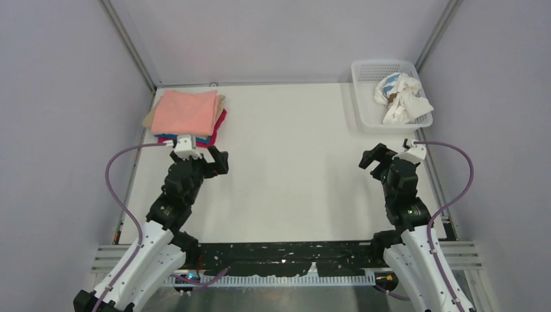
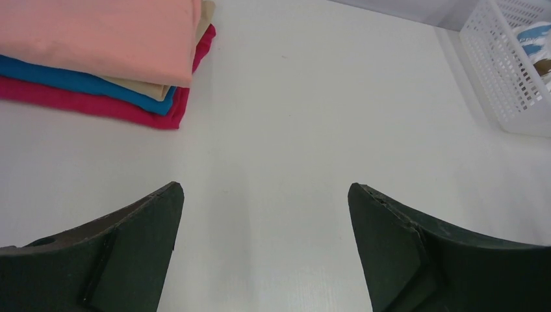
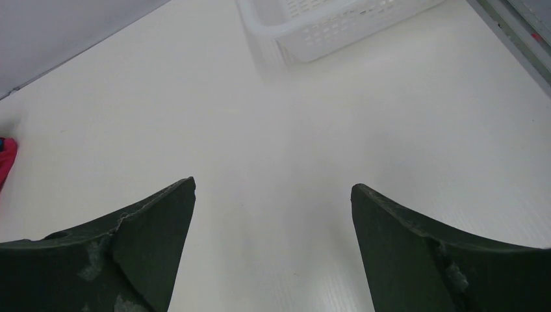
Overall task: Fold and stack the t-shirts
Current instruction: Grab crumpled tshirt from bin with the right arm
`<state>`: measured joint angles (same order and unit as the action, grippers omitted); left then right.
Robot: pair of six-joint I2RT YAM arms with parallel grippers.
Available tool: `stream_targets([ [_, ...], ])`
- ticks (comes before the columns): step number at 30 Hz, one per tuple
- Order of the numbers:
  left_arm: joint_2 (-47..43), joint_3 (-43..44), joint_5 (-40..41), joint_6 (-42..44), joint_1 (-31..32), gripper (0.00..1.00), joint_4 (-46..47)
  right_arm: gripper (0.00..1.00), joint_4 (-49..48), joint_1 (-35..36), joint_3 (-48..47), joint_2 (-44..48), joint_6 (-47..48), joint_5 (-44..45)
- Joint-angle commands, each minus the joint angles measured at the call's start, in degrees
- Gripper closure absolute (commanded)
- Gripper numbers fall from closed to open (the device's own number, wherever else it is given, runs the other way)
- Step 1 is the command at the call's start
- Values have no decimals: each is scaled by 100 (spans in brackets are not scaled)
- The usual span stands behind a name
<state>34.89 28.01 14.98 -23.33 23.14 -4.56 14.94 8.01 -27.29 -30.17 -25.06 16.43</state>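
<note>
A stack of folded t-shirts (image 1: 188,116) lies at the table's far left, salmon-pink on top, with beige, blue and crimson layers under it (image 2: 97,58). A crumpled white t-shirt with blue and tan print (image 1: 401,97) lies in the basket at the far right. My left gripper (image 1: 206,158) hovers just in front of the stack, open with nothing between its fingers (image 2: 265,195). My right gripper (image 1: 383,162) hangs open over bare table near the basket (image 3: 273,192). A sliver of the crimson shirt (image 3: 5,162) shows at the left edge of the right wrist view.
The white mesh basket (image 1: 370,120) stands at the back right corner, also visible from both wrists (image 2: 507,78) (image 3: 325,26). Grey walls close in the table on three sides. A black rail (image 1: 286,257) runs along the near edge between the arm bases.
</note>
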Motion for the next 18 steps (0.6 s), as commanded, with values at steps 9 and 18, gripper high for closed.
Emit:
stream_targets([
  [9,334,9,-82,48,-2,0,573,5,-682,-93,-1975,-2496,-57,805],
  [18,565,108,243,192,-2,0,504,5,399,-1027,-6103,-6866,-684,1766],
])
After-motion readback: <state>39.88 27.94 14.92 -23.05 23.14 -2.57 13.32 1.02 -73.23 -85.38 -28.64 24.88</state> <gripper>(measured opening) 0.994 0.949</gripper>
